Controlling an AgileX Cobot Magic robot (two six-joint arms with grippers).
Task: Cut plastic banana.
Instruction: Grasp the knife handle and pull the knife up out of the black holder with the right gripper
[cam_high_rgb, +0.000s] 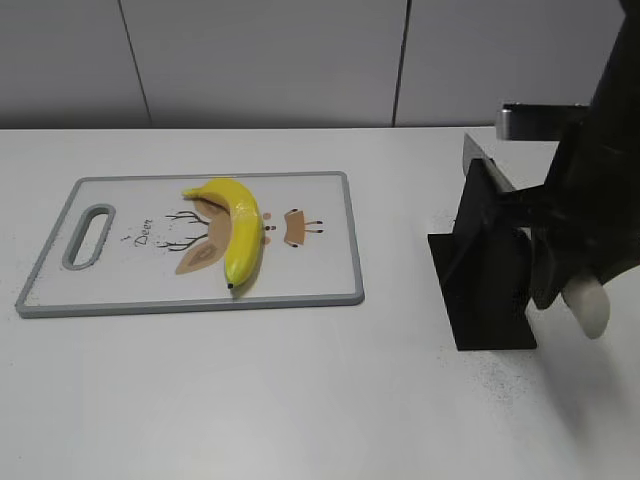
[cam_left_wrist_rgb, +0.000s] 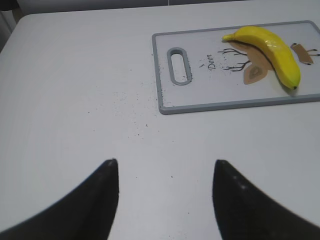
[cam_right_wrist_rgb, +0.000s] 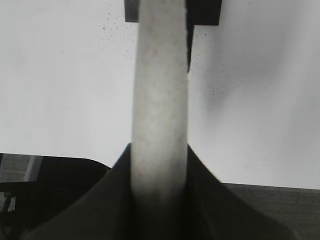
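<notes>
The banana (cam_high_rgb: 238, 232) is glossy yellow plastic; the board (cam_high_rgb: 330, 270) is smooth matt plastic (grey rim), and the table (cam_high_rgb: 300, 400) is matt white, speckled.

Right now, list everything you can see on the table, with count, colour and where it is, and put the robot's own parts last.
banana: one, yellow, lying on the board, right of its middle, whole.
board: one, white with a grey rim and a handle slot at its left end, on the left half of the table; a deer drawing is partly under the banana.
stand: one, black, upright on the table at the right.
knife handle: one, off-white, clamped in the right gripper beside the stand; the blade is hard to make out.
table: one, white, with dark specks.
left gripper: black, open, above bare table short of the board.
right gripper: black, shut on the handle.
</notes>
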